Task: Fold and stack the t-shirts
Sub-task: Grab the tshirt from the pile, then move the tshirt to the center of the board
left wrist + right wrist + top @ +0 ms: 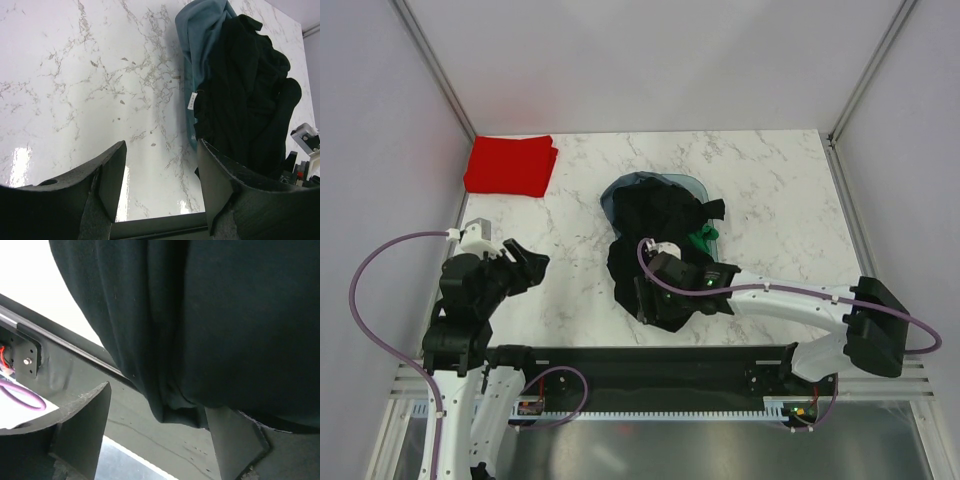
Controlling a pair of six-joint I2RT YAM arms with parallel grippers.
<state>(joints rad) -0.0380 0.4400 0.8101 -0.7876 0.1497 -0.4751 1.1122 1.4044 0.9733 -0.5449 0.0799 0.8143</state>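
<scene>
Closest to the left wrist lens, the left gripper [161,150] stands with its jaws wide apart and nothing between them, high over the bare marble table [75,90], probably waiting its turn. Beyond it lies the tub [200,30], standing upright, with a black t-shirt [245,85] spilling crumpled from its mouth and a white label [192,101] showing at the cloth's edge beside the tub. In the right wrist view, the right gripper [159,400] has its jaws apart too. A thick fold of the black t-shirt [225,315] hangs down between them and drapes over one finger, matte and heavy, with soft vertical creases. It looks placed to close on that fold and draw it clear of the tub. From above, the black t-shirt [660,225] trails from the tub [655,180] toward the near edge, where the right gripper [655,295] is buried in it. A green t-shirt [703,238] peeks out at the tub's right. A red t-shirt [510,165], already folded flat, lies well to the tub's left. The left gripper [532,266] hovers left of the tub, well clear of it.
</scene>
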